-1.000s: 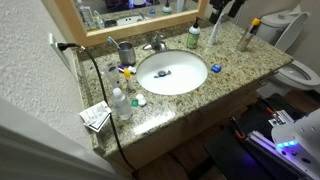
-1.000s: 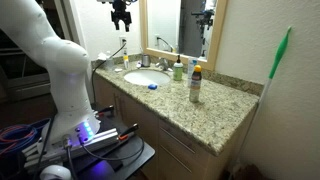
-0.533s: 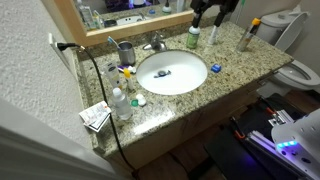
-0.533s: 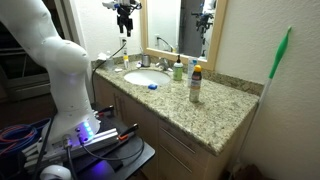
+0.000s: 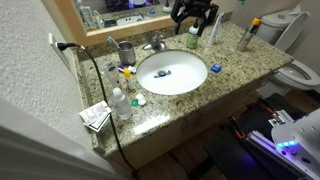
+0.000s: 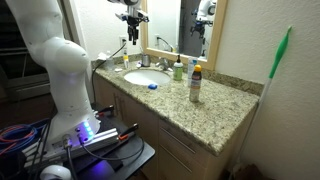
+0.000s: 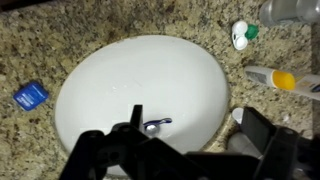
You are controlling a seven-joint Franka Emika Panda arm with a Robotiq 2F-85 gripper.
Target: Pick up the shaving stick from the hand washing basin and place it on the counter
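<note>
The shaving stick (image 5: 163, 72) is small and blue. It lies in the white hand washing basin (image 5: 190, 78) near the drain. The wrist view shows it (image 7: 155, 125) on the basin floor (image 7: 120, 70), just beside my left finger. My gripper (image 5: 193, 12) hangs high above the back of the granite counter (image 5: 235, 60), near the faucet (image 5: 155, 44) and mirror. It also shows in an exterior view (image 6: 133, 18). The gripper (image 7: 197, 125) is open and empty, well above the basin.
A green soap bottle (image 5: 193, 38), a tall bottle (image 5: 248, 33) and a blue packet (image 5: 216, 68) stand around the basin. A clear bottle (image 5: 121, 103), a small box (image 5: 96, 116) and a cup (image 5: 126, 52) sit on the other side. A toilet (image 5: 300, 72) adjoins the counter.
The gripper has moved along the mirror from a little higher up to above the faucet and basin. It stays open. The shaving stick has not moved.
</note>
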